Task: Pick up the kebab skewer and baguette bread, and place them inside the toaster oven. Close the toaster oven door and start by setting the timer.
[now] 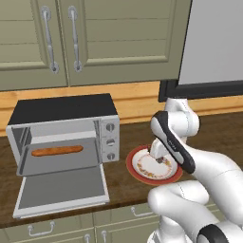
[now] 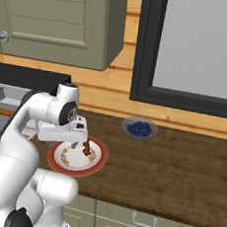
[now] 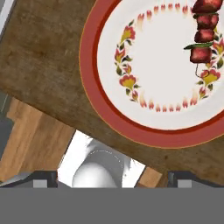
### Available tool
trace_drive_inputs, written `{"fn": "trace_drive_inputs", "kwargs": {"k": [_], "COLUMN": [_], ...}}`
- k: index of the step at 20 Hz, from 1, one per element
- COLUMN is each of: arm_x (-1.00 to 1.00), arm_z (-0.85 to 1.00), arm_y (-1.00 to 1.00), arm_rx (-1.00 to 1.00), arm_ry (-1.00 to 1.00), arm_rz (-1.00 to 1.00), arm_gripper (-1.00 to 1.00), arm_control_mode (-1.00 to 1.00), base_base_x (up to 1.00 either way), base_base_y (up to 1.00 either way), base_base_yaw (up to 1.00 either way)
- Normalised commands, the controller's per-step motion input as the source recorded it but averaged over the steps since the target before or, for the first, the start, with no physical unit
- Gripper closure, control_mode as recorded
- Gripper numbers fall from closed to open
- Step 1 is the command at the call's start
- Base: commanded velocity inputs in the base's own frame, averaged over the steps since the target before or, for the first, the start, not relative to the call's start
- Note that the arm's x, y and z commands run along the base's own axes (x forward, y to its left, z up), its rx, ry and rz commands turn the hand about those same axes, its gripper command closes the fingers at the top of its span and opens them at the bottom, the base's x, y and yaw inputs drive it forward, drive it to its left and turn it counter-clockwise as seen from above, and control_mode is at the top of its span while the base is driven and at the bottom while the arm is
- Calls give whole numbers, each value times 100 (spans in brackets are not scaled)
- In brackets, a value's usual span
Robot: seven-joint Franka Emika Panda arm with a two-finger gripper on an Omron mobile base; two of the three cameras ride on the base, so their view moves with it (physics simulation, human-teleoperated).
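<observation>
robot arm [image 1: 190, 156] hides plate [image 1: 137, 173] edge; kebab skewer [image 3: 203, 35] cut off.

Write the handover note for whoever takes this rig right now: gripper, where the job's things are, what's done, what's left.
Gripper: open, holding nothing, hanging over the plate.
Baguette bread: already lying inside the toaster oven.
Kebab skewer: on the red-rimmed plate, right of the oven, not yet grasped.
Toaster oven door: dropped fully open.
Done: baguette loaded.
Left: grasp the skewer, put it in the oven, close the door, turn the timer knob.
</observation>
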Motion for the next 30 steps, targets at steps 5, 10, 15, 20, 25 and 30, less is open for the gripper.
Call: {"fn": "trace_drive_inputs", "kwargs": {"k": [5,10,15,20,25,30], "arm_x": [11,50,41,22,0,1], "arm_z": [-17,0,-2,-7,0,-4], "arm_y": [-14,0,0,-5,0,0], "arm_rx": [-5,0,0,0,0,0], "arm_ry": [-5,0,0,0,0,0], "arm_rz": [24,-4,-3,0,0,0], "arm_gripper": [-100,-100,-100,-100,-100,-100], "arm_control_mode": [-100,-100,-100,-100,-100,-100], "base_base_x": [0,0,0,0,0,0], "base_base_y": [0,0,0,0,0,0], "base_base_yaw": [0,0,0,0,0,0]}}
